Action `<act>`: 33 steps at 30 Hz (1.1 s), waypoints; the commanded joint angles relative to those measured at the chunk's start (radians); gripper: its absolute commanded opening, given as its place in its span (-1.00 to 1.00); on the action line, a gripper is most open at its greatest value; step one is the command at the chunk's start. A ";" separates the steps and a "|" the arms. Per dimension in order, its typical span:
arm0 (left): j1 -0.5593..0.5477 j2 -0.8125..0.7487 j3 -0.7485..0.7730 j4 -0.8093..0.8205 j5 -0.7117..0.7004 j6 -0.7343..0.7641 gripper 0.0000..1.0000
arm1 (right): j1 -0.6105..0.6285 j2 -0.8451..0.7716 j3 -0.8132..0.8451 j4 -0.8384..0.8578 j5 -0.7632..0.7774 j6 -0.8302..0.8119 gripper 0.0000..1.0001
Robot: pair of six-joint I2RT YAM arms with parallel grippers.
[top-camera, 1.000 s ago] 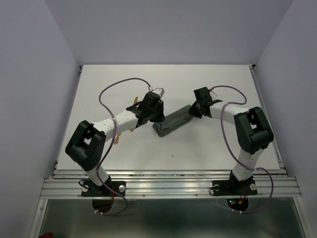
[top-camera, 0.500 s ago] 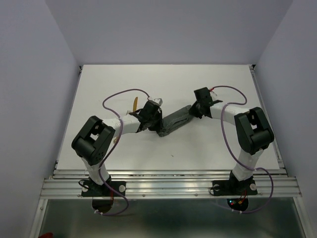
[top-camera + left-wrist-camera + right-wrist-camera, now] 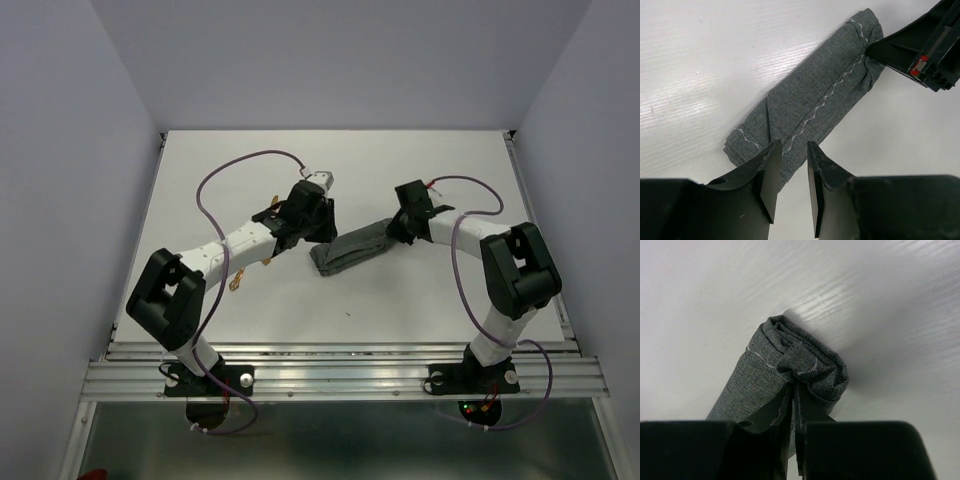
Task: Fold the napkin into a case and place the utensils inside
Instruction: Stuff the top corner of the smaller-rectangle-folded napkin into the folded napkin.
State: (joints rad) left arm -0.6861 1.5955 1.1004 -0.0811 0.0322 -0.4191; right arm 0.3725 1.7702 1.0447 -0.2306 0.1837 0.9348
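Note:
The case [image 3: 352, 247] is a dark grey narrow strip of folded cloth with a pale hem line, lying slantwise at the table's middle. My right gripper [image 3: 397, 229] is shut on the cloth at its far right end [image 3: 810, 371]; the jaws meet at the fold [image 3: 794, 386]. My left gripper [image 3: 316, 228] hovers over the strip's near left end [image 3: 790, 150], jaws a little apart and empty. The case fills the left wrist view [image 3: 825, 92], where the right gripper [image 3: 877, 49] also shows. The utensils show only as orange-brown tips [image 3: 268, 262] beside my left arm, mostly hidden.
The white table [image 3: 330, 160] has a metal rail along its near edge [image 3: 340, 375]. Purple cables loop above both arms. Grey walls close in the left, right and back.
My left arm dipped toward the case's left end, then lifted back up. The case's right end and my right gripper have shifted slightly toward the table's near edge.

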 commanded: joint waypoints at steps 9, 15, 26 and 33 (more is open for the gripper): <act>-0.043 0.021 0.053 -0.051 -0.075 0.037 -0.23 | -0.010 -0.144 -0.008 -0.191 0.077 -0.070 -0.38; -0.059 0.027 0.085 -0.077 -0.107 0.059 -0.21 | -0.010 -0.166 0.008 -0.223 0.097 -0.076 -0.36; -0.128 0.047 0.179 -0.126 -0.213 0.178 0.04 | -0.010 -0.228 -0.017 -0.245 0.114 -0.070 -0.16; -0.196 0.098 0.178 -0.125 -0.267 0.273 0.10 | -0.020 -0.400 -0.054 -0.299 0.215 -0.085 0.58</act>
State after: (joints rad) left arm -0.8520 1.6661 1.2522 -0.2024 -0.1852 -0.2241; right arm 0.3721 1.4734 1.0077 -0.4927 0.3092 0.8627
